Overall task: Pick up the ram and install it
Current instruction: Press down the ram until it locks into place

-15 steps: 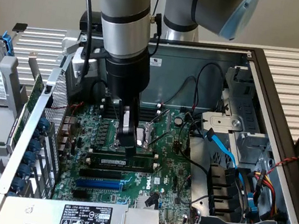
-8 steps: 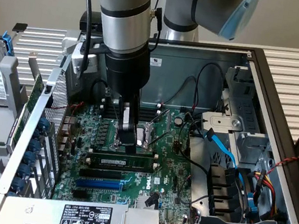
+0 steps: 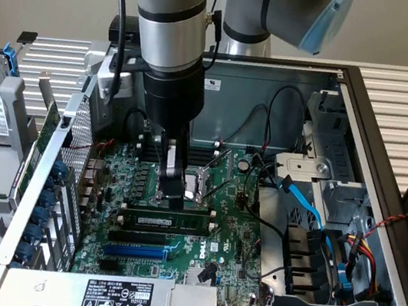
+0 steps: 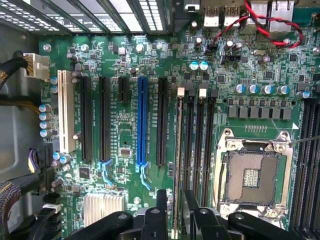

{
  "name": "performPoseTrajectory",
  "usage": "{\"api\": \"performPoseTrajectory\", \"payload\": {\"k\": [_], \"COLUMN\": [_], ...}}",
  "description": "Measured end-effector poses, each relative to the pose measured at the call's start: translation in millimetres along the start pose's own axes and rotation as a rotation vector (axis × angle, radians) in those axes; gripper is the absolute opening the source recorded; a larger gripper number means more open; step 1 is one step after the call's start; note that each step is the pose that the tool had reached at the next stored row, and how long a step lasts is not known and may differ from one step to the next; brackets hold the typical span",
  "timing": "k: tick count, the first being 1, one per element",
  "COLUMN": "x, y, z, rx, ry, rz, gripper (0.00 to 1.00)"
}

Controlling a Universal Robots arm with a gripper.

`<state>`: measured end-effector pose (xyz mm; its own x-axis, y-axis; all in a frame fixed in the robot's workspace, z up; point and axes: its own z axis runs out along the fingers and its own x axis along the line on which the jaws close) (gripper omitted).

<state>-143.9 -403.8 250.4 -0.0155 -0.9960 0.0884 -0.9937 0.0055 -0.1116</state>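
Note:
The ram [image 3: 186, 223], a long dark stick with a white label, stands on edge in a black memory slot on the green motherboard [image 3: 231, 227]. In the wrist view the ram [image 4: 177, 150] appears edge-on as a thin strip next to bare black slots with white end clips. My gripper [image 3: 171, 199] hangs straight down over the stick's middle, its tips at the stick's top edge. The black fingers [image 4: 162, 212] straddle the ram, with a small gap showing on each side. The gripper [image 4: 176, 217] stands partly open.
The bare CPU socket [image 4: 252, 175] lies just beyond the memory slots. A blue expansion slot [image 4: 142, 120] and black slots sit on the ram's other side. Blue and black cables [image 3: 300, 207] and drive cages crowd the exterior view's right. A power supply [image 3: 119, 299] borders the near edge.

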Motion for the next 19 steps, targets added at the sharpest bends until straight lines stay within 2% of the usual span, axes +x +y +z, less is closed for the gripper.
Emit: {"api": "performPoseTrajectory", "payload": {"k": [1, 3, 5, 6, 7, 8, 9, 10, 11, 12, 13, 19], "x": [0.1, 0.2, 0.2, 0.2, 0.0, -0.3, -0.4, -0.4, -0.3, -0.3, -0.3, -0.8], "y": [-0.1, -0.2, -0.3, -1.6, -6.2, -13.6, -17.9, -18.4, -18.4, -18.4, -18.4, -18.5], "z": [-0.8, -1.7, -2.2, -2.2, -1.7, -0.9, -0.3, -0.4, -0.7, -0.8, -0.9, -0.8], "rx": [-0.009, -0.0318, -0.0575, -0.0738, -0.0859, -0.0941, -0.105, -0.121, -0.1332, -0.1392, -0.1408, -0.1407], "ry": [0.0, 0.0, -0.0003, -0.0002, -0.0003, -0.0003, -0.0003, -0.0001, 0.0001, 0.0001, 0.0001, -0.0001], "rz": [-0.001, -0.003, -0.005, -0.007, -0.008, -0.008, -0.009, -0.011, -0.012, -0.012, -0.013, -0.013], "gripper": [0.27, 0.27, 0.27, 0.27, 0.27, 0.27, 0.12, 0.11, 0.11, 0.11, 0.11, 0.11]}}
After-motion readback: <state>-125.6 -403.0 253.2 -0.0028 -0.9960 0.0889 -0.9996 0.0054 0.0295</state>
